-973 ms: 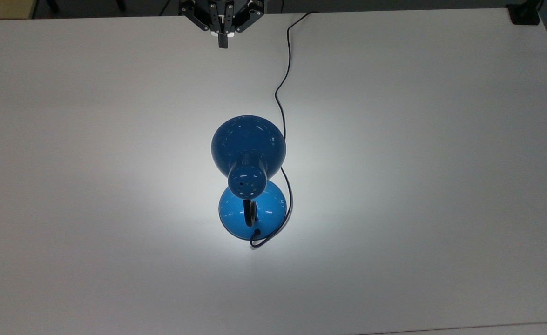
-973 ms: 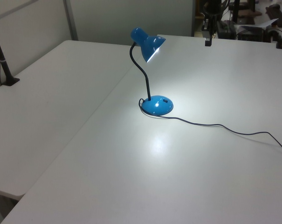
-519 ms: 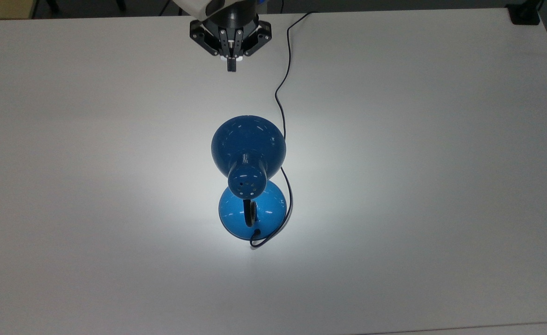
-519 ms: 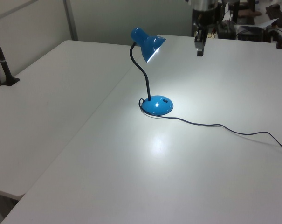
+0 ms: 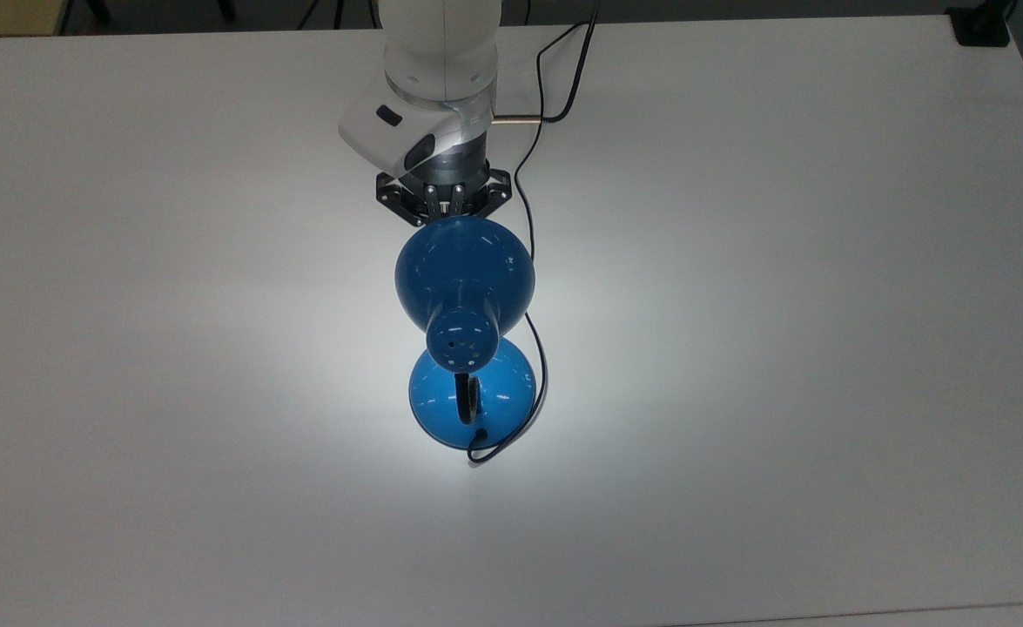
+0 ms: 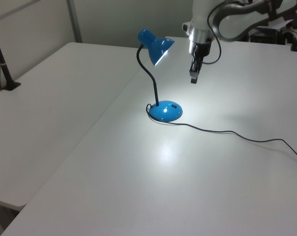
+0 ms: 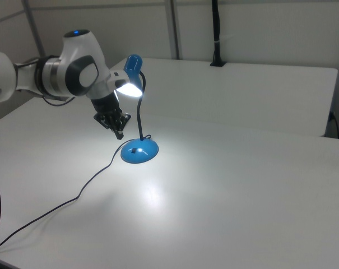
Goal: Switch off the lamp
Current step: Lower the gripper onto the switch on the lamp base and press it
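I see the lamp (image 6: 158, 73) standing near the middle of a white table (image 5: 781, 348), lit, with a bright pool of light on the tabletop below its blue shade (image 5: 464, 266). Its round blue base (image 7: 139, 151) sits flat, and a thin black cord (image 6: 227, 132) trails away from it across the table. My gripper (image 6: 193, 77) hangs in the air just beside the shade, on the left view's right, pointing down with its two fingers pressed narrowly together (nothing between them). It touches neither lamp nor table.
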`<state>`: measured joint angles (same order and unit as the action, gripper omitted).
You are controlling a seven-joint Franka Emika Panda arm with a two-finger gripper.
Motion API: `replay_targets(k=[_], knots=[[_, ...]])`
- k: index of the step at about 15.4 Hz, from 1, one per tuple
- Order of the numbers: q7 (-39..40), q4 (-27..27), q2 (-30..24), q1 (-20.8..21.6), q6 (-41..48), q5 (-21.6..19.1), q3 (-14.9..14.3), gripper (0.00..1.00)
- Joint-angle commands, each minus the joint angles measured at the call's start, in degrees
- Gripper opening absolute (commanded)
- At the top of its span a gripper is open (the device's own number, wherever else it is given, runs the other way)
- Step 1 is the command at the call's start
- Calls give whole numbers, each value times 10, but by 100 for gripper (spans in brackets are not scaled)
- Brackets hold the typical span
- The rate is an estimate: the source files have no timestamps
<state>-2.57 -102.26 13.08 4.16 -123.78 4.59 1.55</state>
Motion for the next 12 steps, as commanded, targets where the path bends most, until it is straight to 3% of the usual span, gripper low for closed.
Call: replay_targets(k=[1,12], knots=[[9,-35,18,5,-91,-5,-3,0],[22,-35,97,6,-234,-3,-3,0]])
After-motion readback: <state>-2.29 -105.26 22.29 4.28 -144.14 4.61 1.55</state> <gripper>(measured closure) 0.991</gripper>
